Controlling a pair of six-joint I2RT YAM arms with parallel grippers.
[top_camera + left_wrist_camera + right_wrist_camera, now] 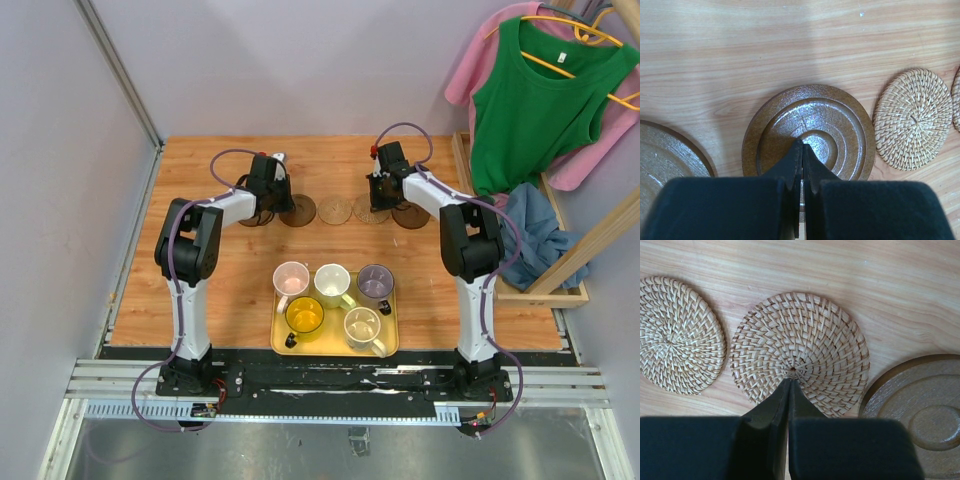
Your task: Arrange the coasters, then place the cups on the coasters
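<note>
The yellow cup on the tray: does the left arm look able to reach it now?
Probably yes. The yellow cup stands at the near left corner of the tray, on the left arm's side, with nothing standing between. The pink cup stands close behind it, so coming from above seems safest.

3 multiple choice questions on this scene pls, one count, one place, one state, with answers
1. How many coasters are woven? A one B two C four
2. Where do the cups stand? A on the coasters B on the tray C on bare wood
3. The left gripper is A wide open B shut on a cup C shut, empty
1 B, two woven ones lie mid-row; 2 B, all five sit on the yellow tray; 3 C, its jaws meet over a brown coaster, nothing between.
</note>
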